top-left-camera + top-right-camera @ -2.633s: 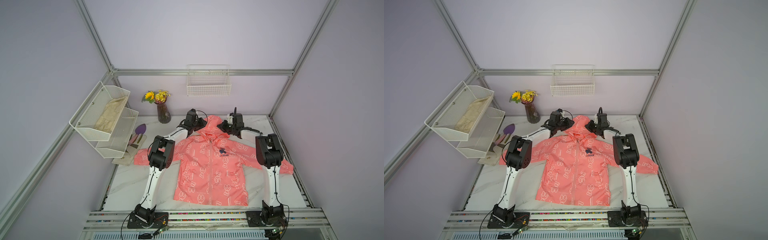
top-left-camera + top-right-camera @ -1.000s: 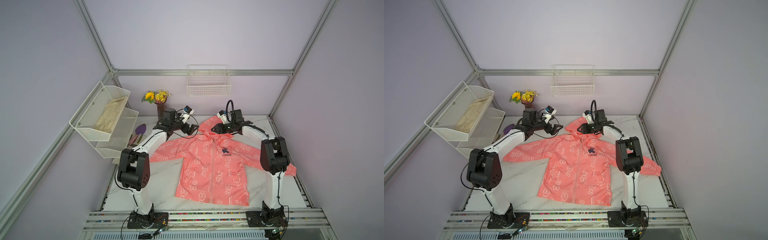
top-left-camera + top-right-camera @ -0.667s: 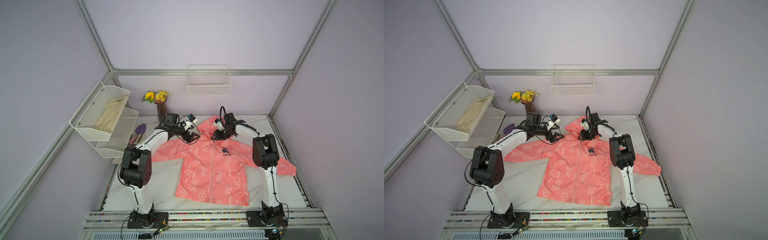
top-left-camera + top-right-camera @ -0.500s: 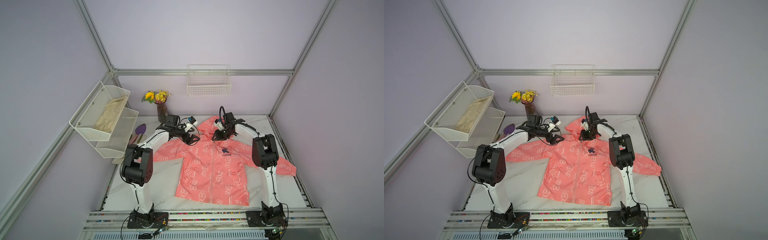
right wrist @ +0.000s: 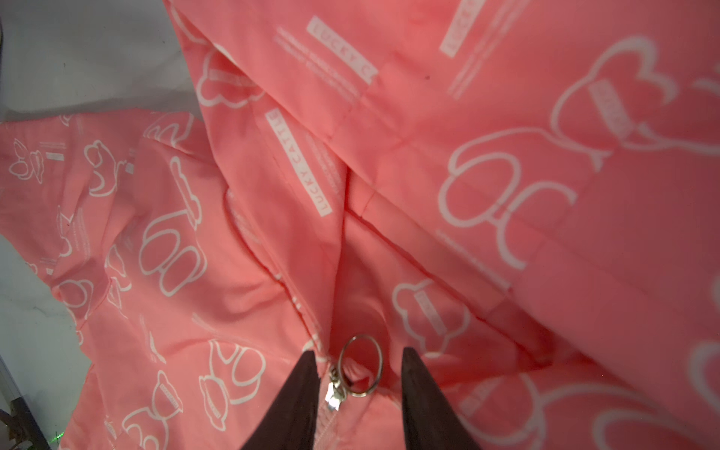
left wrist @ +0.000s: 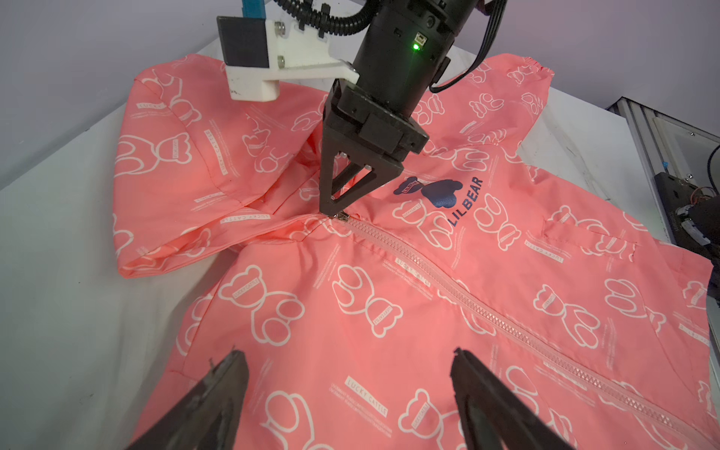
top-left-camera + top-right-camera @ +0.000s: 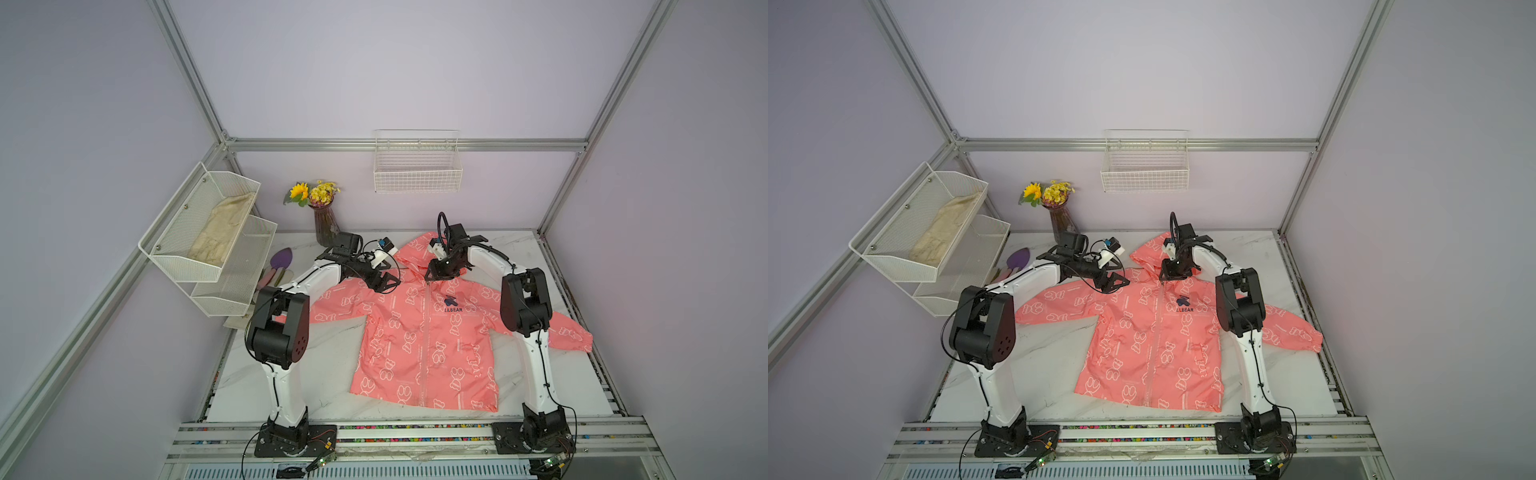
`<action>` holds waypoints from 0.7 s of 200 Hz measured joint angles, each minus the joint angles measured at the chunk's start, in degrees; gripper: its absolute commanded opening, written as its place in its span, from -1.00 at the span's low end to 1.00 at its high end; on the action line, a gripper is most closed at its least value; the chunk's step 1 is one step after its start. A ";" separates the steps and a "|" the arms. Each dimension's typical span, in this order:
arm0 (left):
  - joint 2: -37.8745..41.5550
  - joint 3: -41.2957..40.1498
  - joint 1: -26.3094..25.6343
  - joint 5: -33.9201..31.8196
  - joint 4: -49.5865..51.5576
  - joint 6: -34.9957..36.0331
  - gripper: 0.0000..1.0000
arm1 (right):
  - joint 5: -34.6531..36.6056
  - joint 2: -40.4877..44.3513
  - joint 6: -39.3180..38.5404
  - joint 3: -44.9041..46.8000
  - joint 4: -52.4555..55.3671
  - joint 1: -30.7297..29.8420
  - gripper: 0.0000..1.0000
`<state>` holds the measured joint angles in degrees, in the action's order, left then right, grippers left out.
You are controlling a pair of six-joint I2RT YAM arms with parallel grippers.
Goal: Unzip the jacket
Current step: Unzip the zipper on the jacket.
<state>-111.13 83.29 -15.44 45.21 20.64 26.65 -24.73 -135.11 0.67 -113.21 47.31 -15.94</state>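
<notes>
Coral-pink thin shiny hooded jacket (image 7: 428, 332) lies flat and zipped on the white marble table (image 7: 332, 365) in both top views. The right arm (image 7: 525, 303) hides part of one sleeve, whose cuff comes near the table edge.

Left wrist view: the left gripper (image 6: 346, 358) hangs wide over the chest, its finger bases cut off.

Right wrist view: the right gripper (image 5: 357, 350), pointing down at the collar, stands narrowly apart around the silver zipper ring (image 5: 360, 366), not pinching it.
</notes>
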 measured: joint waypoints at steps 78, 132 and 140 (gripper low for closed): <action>-0.83 0.98 -1.09 -1.07 -0.04 0.17 0.56 | -0.09 -1.68 0.11 -0.15 0.28 -0.31 -0.48; -0.83 0.98 -2.16 -3.65 -0.07 2.12 0.48 | -0.48 -1.68 0.66 -0.15 -0.55 -0.63 -0.75; -0.83 0.98 -2.23 -3.69 -0.07 2.36 0.44 | -0.50 -1.68 0.63 -0.15 -0.68 -0.63 -0.78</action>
<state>-111.96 84.27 -17.67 41.52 20.58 29.02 -25.23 -136.79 1.30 -113.36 46.63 -16.58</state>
